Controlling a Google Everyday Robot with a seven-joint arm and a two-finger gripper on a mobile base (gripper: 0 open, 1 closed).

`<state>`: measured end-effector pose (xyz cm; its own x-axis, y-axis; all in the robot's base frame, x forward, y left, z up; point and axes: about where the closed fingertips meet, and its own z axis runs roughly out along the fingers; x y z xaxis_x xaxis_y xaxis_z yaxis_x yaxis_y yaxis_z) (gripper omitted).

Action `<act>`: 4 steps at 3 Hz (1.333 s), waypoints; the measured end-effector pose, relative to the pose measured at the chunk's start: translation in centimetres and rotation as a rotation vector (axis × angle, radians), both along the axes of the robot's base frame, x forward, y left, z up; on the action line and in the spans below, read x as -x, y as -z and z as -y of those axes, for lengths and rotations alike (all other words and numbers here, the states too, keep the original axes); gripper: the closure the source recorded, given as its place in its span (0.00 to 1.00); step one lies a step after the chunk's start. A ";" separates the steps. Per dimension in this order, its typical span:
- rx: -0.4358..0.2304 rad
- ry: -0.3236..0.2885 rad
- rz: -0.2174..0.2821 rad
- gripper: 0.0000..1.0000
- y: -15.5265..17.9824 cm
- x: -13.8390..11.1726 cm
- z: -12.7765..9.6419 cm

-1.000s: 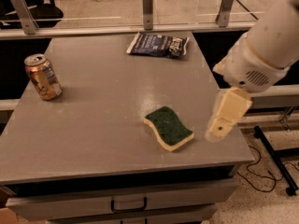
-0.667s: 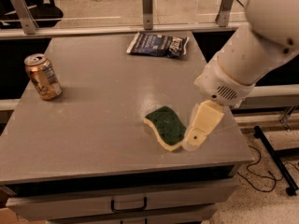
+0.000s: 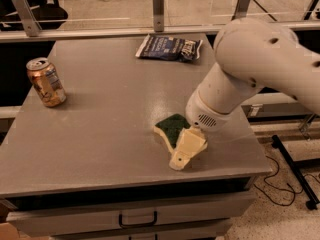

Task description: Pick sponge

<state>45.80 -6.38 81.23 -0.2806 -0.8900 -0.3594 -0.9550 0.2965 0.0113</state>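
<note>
The sponge (image 3: 171, 125), dark green on top with a pale yellow body, lies on the grey table (image 3: 105, 134) near its front right part. My gripper (image 3: 186, 149), cream-coloured, hangs from the big white arm (image 3: 250, 69) and sits over the sponge's right front half, covering it. Only the sponge's left rear part shows. Whether the gripper touches the sponge cannot be told.
A copper drink can (image 3: 46, 82) stands at the table's left edge. A dark blue snack bag (image 3: 169, 47) lies at the back edge. A rail with posts (image 3: 158, 6) runs behind the table. Drawers (image 3: 137, 218) sit below the front edge; cables lie on the floor at right.
The arm has swung left and down from the table's right edge. The gripper went from beside the sponge to over its right half. The sponge, can and bag have not moved.
</note>
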 end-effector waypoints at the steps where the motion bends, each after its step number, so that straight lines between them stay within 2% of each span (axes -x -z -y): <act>1: -0.016 0.010 -0.002 0.41 0.1 -0.6 -0.6; 3: -0.017 0.010 -0.002 0.87 -1.5 -0.6 -0.6; 4: -0.017 0.010 -0.002 1.00 -1.5 -0.6 -0.6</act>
